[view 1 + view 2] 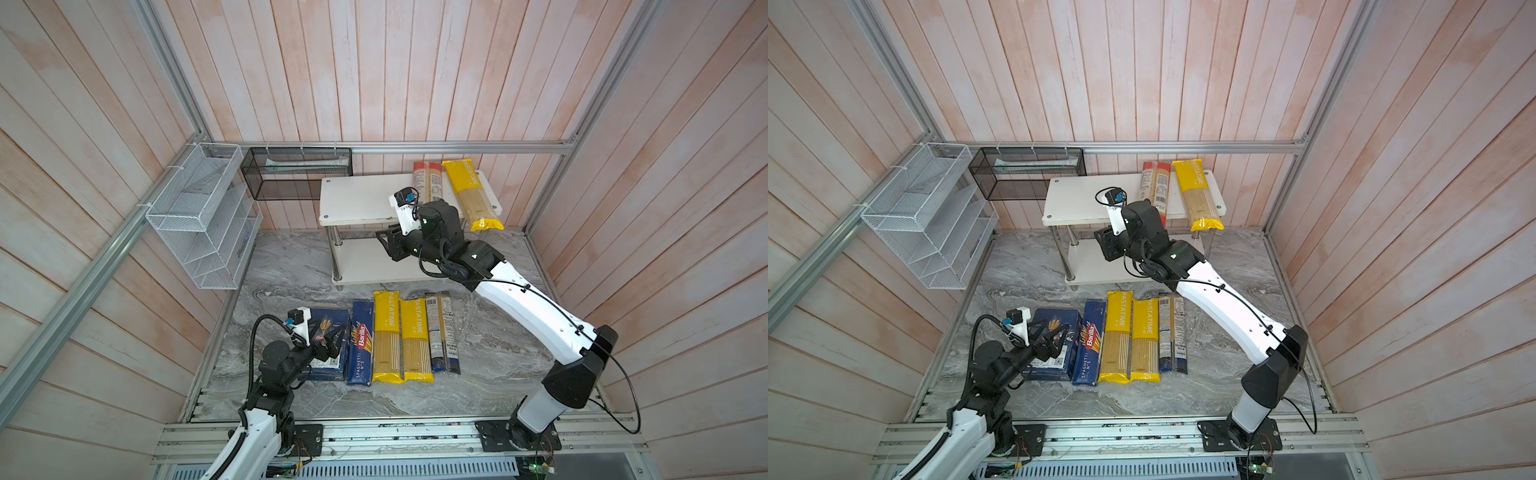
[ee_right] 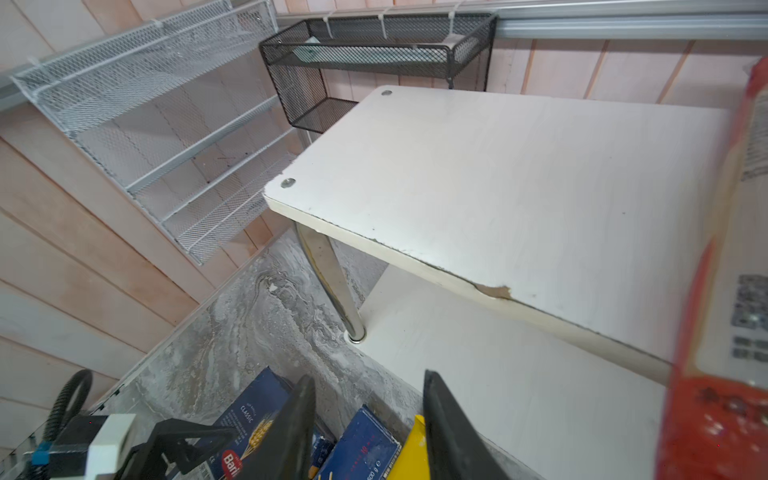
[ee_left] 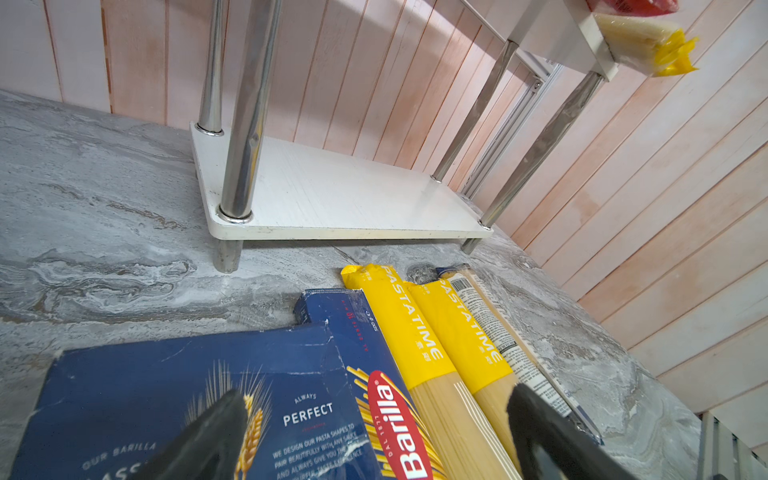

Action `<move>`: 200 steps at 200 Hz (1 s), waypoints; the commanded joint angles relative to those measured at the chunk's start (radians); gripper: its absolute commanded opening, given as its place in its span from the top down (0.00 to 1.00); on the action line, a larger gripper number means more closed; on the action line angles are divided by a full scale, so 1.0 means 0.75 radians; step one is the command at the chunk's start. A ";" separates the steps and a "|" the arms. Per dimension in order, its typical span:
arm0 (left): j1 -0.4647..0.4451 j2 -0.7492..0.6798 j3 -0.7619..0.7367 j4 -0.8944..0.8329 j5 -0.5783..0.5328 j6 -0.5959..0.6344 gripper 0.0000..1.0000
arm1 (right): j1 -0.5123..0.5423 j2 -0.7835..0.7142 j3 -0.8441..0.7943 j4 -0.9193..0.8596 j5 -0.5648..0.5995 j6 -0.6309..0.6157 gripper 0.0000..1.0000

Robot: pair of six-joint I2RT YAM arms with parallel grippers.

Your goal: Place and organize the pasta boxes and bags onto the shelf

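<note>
Right gripper [image 2: 369, 374]: fingers apart, nothing between them. It hangs in front of the shelf [image 1: 361, 199], near the red bag [image 1: 428, 180].
Left gripper [image 3: 378, 392]: fingers spread wide over the wide box [image 3: 166, 395]; they do not touch it.

Shelf, top board, right end: red bag and yellow bag C [image 1: 473, 195] lie side by side. C's front end hangs past the edge.

Table [image 1: 498, 353], row from the left: wide box, narrow box [image 1: 360, 345], yellow bag A [image 1: 386, 336], yellow bag B [image 1: 415, 340], dark blue bag [image 1: 442, 332]. All lie flat, side by side.

View notes:
- Both top views: the right arm covers part of the lower board [image 3: 353, 195]; the left wrist view shows it whole.
- Right wrist view only: a chip [image 2: 492, 291] in the top board's front edge.
- The left wrist view does not take in the white wire rack [image 2: 166, 124] or the black mesh basket [image 2: 374, 54].
</note>
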 commanded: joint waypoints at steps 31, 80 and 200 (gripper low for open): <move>-0.001 -0.005 -0.015 0.018 0.010 0.000 0.00 | -0.066 -0.031 0.027 -0.055 0.132 0.052 0.57; -0.001 -0.004 -0.016 0.022 0.010 -0.001 0.00 | -0.136 -0.148 -0.101 -0.012 0.110 0.099 0.57; 0.000 -0.010 -0.017 0.022 0.017 0.000 0.00 | -0.093 -0.455 -0.278 -0.038 -0.150 0.059 0.56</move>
